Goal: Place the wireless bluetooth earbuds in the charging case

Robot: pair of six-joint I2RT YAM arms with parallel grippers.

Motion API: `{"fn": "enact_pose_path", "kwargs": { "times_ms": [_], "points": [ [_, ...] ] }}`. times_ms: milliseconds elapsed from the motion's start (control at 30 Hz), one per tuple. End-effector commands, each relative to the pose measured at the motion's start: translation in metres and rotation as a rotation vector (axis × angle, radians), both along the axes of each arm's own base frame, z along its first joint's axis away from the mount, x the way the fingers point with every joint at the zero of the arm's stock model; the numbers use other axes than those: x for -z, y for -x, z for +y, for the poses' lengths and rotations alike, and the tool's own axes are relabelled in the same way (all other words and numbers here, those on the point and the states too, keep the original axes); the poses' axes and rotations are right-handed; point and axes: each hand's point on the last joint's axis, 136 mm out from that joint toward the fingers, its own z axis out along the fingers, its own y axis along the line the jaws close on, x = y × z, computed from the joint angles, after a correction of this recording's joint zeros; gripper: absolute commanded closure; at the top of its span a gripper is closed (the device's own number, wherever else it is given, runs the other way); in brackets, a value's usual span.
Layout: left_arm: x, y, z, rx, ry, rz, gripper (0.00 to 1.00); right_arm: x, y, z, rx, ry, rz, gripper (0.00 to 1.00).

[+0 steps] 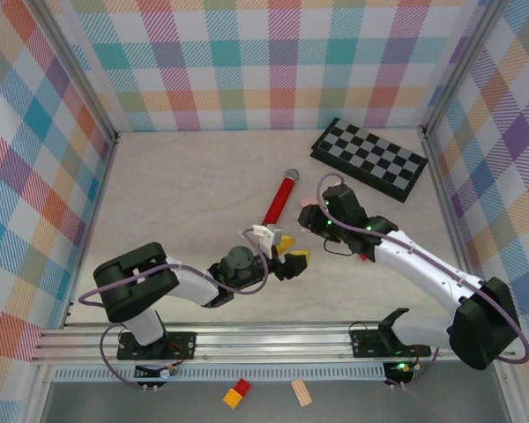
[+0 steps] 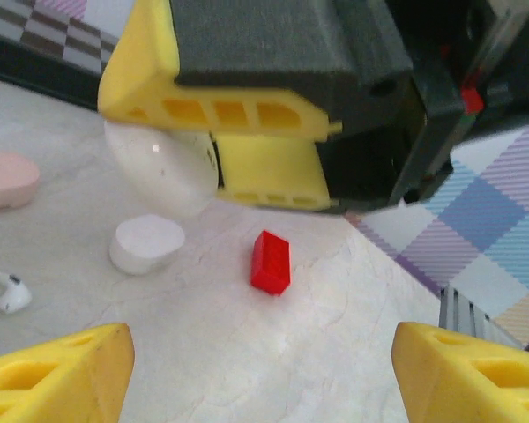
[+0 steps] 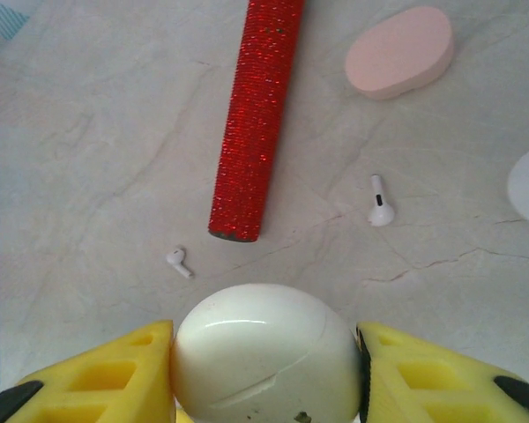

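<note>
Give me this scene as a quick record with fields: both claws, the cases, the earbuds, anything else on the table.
Right claw: shut on white case
Left claw: open, empty
First earbud: loose on table, beside red microphone
Second earbud: loose, between microphone and pink case
Pink case: on table, untouched
Red brick: on table, ahead of left claw

The left arm (image 1: pixel 189 284) and right arm (image 1: pixel 423 264) have white link shells between black joint housings, each trailing a looping purple cable (image 1: pixel 81 300). The left gripper (image 2: pixel 264 374) and right gripper (image 3: pixel 264 352) carry yellow slotted plastic fingers (image 3: pixel 115 374). Green lights (image 1: pixel 329 225) glow at the right wrist.
</note>
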Motion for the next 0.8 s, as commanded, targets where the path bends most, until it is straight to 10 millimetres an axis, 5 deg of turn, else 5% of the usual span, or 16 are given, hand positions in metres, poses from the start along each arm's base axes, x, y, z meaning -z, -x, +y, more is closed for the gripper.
{"fn": "enact_pose_path", "kwargs": {
  "times_ms": [0, 300, 767],
  "points": [
    [-0.048, -0.005, -0.008, -0.010, 0.124, -0.126, 0.25, -0.010, 0.001, 0.007, -0.024, -0.069, -0.016, 0.54],
    [-0.044, -0.015, -0.003, -0.047, 0.109, -0.131, 0.32, -0.017, 0.007, 0.019, -0.083, -0.129, -0.020, 0.54],
    [-0.031, -0.023, 0.009, -0.073, 0.089, -0.101, 0.29, -0.024, 0.008, 0.014, -0.079, -0.140, -0.036, 0.54]
  ]
}}
